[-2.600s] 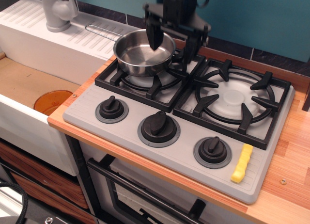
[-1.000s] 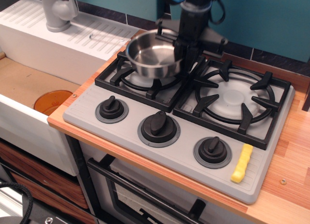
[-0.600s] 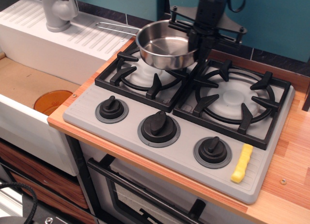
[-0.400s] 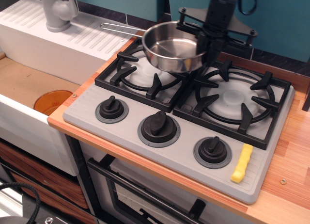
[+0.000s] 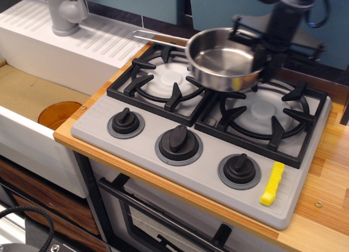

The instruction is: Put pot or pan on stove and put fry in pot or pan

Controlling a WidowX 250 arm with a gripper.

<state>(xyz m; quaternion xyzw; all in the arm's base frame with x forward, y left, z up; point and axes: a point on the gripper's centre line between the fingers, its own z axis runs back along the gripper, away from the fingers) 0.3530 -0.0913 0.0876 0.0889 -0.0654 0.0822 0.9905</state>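
The shiny steel saucepan [image 5: 224, 64] hangs in the air above the gap between the two burners of the grey stove [image 5: 202, 170], its thin wire handle pointing left. My gripper [image 5: 264, 50] is shut on the pan's right rim and holds it clear of the black grates. The yellow crinkle-cut fry [image 5: 272, 183] lies on the stove's front right corner, right of the rightmost knob [image 5: 239, 169].
A white sink unit with a grey tap [image 5: 64, 11] stands at the left. An orange plate [image 5: 59, 113] lies in the basin. Wooden counter [image 5: 327, 175] runs to the right of the stove. Teal wall behind.
My gripper lifted the pan off the left burner and carried it right, toward the right burner. The fry has not moved.
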